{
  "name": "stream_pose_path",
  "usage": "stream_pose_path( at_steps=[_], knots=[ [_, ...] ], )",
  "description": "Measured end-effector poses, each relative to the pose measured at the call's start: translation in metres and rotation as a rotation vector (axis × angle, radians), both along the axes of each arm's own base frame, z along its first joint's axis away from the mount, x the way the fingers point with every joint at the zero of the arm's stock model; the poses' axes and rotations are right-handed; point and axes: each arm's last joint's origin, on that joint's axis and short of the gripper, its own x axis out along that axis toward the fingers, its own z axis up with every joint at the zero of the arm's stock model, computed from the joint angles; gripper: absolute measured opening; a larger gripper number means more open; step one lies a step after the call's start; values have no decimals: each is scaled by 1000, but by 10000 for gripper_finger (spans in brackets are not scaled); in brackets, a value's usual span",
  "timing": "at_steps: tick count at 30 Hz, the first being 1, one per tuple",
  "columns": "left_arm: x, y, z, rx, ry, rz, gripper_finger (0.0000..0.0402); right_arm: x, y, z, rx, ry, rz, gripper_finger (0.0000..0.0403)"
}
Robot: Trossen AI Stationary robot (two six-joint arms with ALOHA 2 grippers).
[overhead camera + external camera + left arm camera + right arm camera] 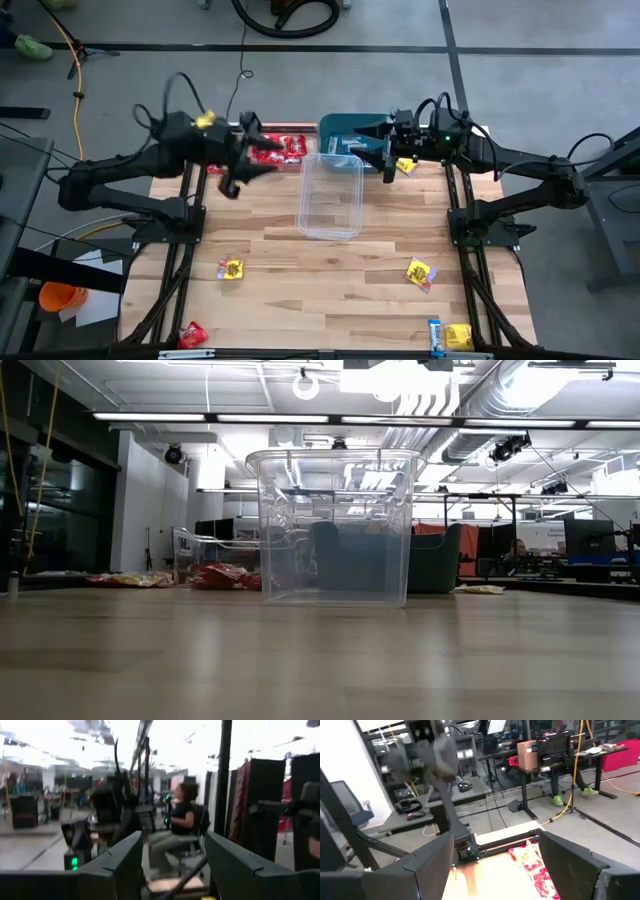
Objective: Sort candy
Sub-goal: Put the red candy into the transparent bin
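Observation:
Candy packets lie scattered on the wooden table: a yellow one [232, 268] at near left, a yellow one [420, 272] at near right, and a red one [192, 335], a yellow one [457, 336] and a blue one [435, 335] by the near edge. Red packets [278, 148] lie heaped at far left; they also show in the right wrist view [535, 865]. My left gripper [240, 168] hangs raised over the far left, open and empty [172, 845]. My right gripper [385, 155] is raised at the far right beside a yellow packet [405, 166], open and empty [495, 845].
A clear plastic tub [330, 195] stands upright mid-table, seen close in the low view [335, 525]. A teal bin [350, 130] stands behind it at the far edge. A person sits in a chair [180, 825] beyond the table. Bare wood lies between the tub and the near edge.

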Motion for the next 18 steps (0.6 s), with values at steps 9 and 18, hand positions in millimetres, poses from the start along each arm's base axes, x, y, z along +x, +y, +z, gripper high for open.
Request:
stream_pose_path(
  at_steps=[9,18],
  knots=[
    [23,-3,-70,-148,146,243,195,1,5,0,-7,2,46,288],
    [22,5,-73,-165,132,273,195,1,5,0,-32,8,46,288]
  ],
)
